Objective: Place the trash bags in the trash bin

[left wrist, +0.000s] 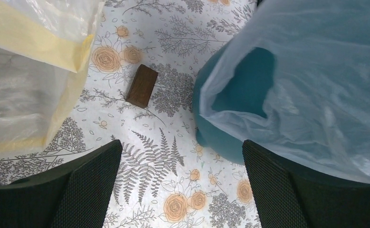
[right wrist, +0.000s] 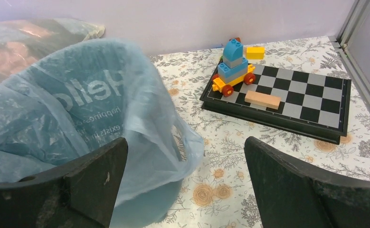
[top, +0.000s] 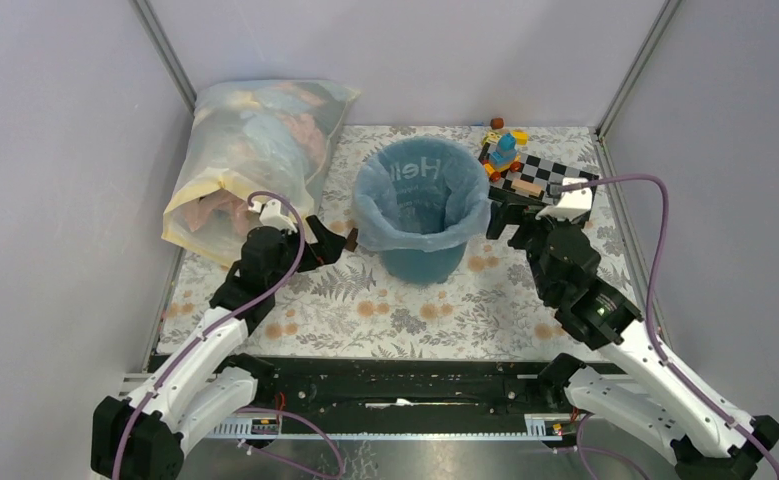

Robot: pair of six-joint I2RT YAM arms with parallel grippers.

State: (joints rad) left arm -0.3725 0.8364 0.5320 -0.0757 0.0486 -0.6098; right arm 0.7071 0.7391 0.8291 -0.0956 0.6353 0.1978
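I am watching the bag point(top: 377, 198) sitting inside the bin point(top: 425, 263) at centre frame on the counter point(top: 385, 312), draping over its rim, while my left claw point(top: 333, 244) and right claw point(top: 500, 216) are flanking it, both spread wide, gripping nothing.

We see the trash bag point(top: 377, 195) sitting in the trash bin point(top: 425, 262) mid-scene. A cloth-stuffed bag point(top: 255, 150) lies far left, a wooden block point(left wrist: 141, 85) just left of the bin, and a chessboard point(right wrist: 306, 95) far right, carrying a brick toy point(right wrist: 232, 66).
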